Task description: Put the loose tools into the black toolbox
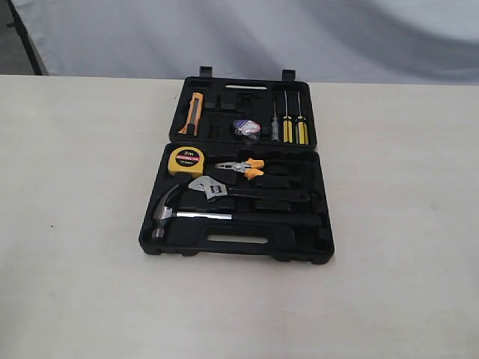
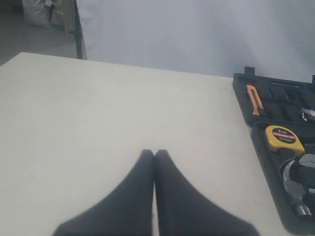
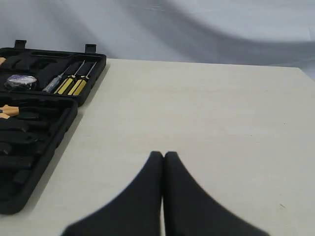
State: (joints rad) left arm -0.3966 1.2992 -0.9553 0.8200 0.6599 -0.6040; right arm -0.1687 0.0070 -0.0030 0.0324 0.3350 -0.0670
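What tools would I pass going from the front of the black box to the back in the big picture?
Claw hammer → adjustable wrench → yellow tape measure → purple-blue tape roll. The pliers sit about level with the tape measure, so they have no clear place in the order.

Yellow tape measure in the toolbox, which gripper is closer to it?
Left, most likely. The left gripper hovers off the toolbox side where the yellow tape measure sits; the right gripper is off the far side, nearer the screwdrivers.
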